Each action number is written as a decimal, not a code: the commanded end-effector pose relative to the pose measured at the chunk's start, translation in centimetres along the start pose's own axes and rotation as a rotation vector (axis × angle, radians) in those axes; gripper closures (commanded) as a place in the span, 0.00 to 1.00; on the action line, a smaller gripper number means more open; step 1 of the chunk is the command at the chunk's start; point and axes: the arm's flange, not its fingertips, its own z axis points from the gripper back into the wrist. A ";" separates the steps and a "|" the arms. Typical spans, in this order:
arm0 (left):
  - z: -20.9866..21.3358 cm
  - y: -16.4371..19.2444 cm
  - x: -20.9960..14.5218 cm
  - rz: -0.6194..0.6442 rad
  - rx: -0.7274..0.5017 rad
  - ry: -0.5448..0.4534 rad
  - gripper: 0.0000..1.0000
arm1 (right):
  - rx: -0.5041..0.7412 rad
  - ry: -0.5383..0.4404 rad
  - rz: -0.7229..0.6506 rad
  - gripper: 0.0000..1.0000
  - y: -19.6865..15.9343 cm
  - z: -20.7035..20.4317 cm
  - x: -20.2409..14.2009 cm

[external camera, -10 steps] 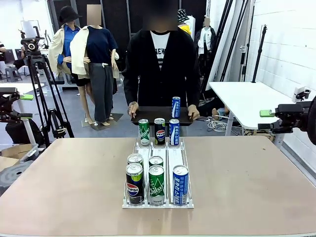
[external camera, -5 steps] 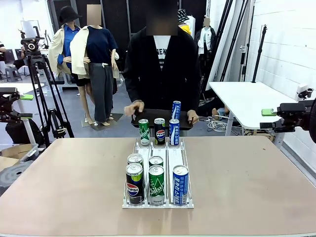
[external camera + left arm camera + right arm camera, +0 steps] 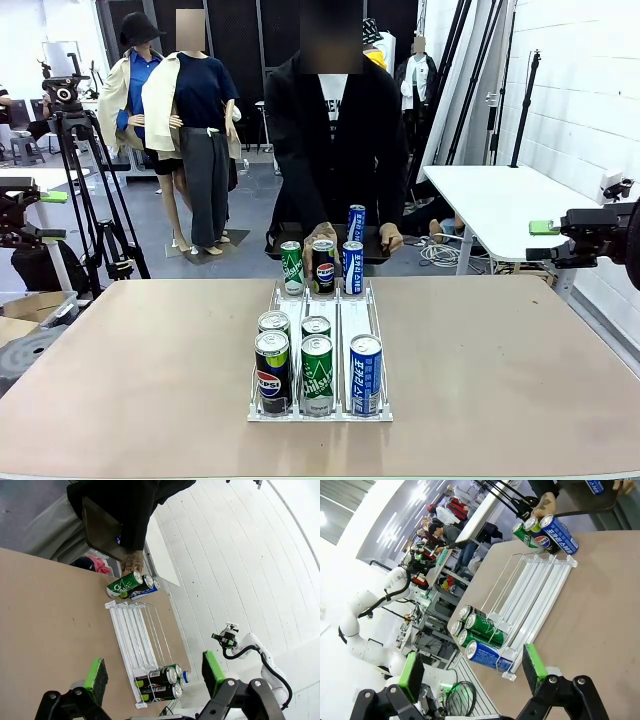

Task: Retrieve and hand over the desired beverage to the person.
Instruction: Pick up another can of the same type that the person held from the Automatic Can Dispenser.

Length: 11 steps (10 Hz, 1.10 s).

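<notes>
Reaching forward since a second ago, the person (image 3: 330, 140) in a black jacket has taken one hand (image 3: 320, 234) off the dark rectangular tray (image 3: 100, 527) and brought it down to the black Pepsi can (image 3: 324, 268) at the far end of the clear three-lane can rack (image 3: 352, 312); no can in the rack has shifted. The person stands just beyond the rack's far end with the other hand (image 3: 392, 238) on the tray, where a tall blue can (image 3: 356, 222) stands upright.

Flanking the black Pepsi can at the rack's far end are a green-and-white can (image 3: 291, 270) and a blue can with white lettering (image 3: 353, 268). Five more crowd the near end: a black-and-yellow Pepsi can (image 3: 272, 372), a green can with white script (image 3: 317, 375) and a blue front can (image 3: 366, 375). Behind them are two silver-topped cans (image 3: 273, 322) in the left and middle lanes. The middle stretch of each lane is bare.

The rack sits mid-way across the tan worktop (image 3: 500, 370). The left claw (image 3: 154, 674) and the right claw (image 3: 472, 670) both gape wide, holding nothing, far out to either side of the rack.

Beyond the rack's far end lie a white side table (image 3: 500, 200) and a white brick wall (image 3: 580, 90) to the right, and a black camera tripod (image 3: 75, 150) to the left.
</notes>
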 end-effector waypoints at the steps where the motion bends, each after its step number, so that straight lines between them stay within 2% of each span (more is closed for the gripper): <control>1: 0.1 -0.2 0.0 0.000 -0.001 -0.003 0.00 | 0.008 -0.007 0.004 0.00 0.2 0.0 0.0; 11: 0.1 -0.2 0.0 0.000 -0.001 -0.003 0.00 | 0.008 -0.007 0.004 0.00 0.2 0.0 0.0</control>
